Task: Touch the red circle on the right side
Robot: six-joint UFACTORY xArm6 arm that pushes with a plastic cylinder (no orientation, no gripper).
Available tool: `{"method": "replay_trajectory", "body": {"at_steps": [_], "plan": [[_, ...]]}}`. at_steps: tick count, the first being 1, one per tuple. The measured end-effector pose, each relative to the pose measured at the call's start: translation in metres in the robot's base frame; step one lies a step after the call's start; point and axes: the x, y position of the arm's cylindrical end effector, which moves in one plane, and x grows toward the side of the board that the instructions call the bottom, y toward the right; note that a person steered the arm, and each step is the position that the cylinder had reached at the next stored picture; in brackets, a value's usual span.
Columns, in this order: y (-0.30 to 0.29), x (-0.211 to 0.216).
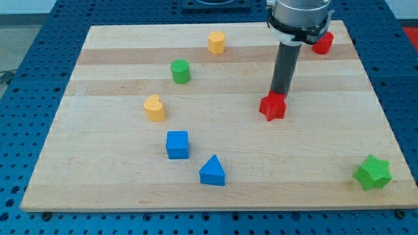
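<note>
Camera view, red circle (322,43), partly hidden, upper right

Red star (273,107); red circle (322,43); green star (373,172); green cylinder (180,71); blue cube (177,144); pale striped wooden board (98,176).

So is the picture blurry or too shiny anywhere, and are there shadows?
In the camera view, everything is sharp and evenly lit, with no glare on the wooden board. Shadows are small and soft, hugging each block, like the blue cube. My tip meets the red star.
</note>
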Motion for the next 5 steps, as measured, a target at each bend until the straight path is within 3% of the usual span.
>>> {"method": "replay_trajectory", "body": {"at_steps": [1,2,3,4,5], "plan": [[0.012,-0.014],[0.099,-0.016],[0.147,-0.019],[0.147,-0.031],[0.147,-0.102]]}}
